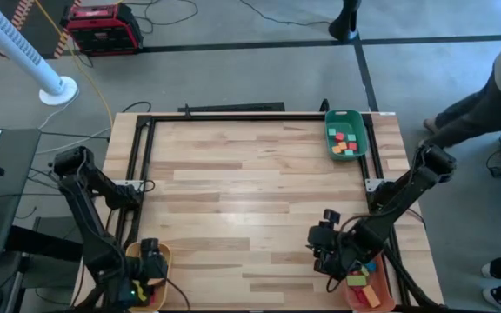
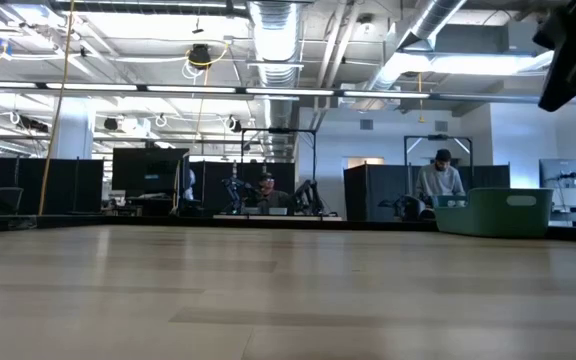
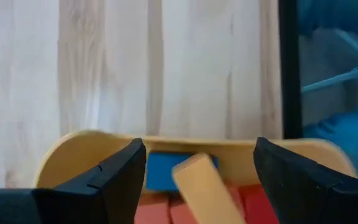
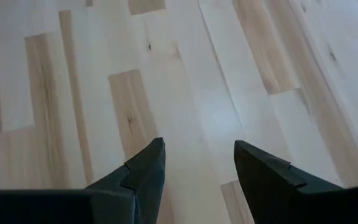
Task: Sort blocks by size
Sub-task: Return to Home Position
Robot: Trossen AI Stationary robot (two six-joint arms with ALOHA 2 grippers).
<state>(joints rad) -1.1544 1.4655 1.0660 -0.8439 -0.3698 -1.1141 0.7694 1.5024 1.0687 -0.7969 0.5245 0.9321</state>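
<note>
Tabletop (image 1: 250, 200) is lying bare across the middle, with no loose blocks showing. Left jaws are hanging wide open and empty over the yellow tray (image 1: 167, 256). Right jaws are gaping empty just beside the orange tray (image 1: 388, 301). For homing, I'd be lifting clear of the rims before retracting. Counting three trays, the green tray (image 1: 346, 114) at the far right. Blocks (image 1: 344, 142): roughly eight in green, the rest too hidden to count.

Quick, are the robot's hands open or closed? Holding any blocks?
Left gripper: open, holding nothing, over the yellow tray.
Right gripper: open, holding nothing, over the table.
</note>
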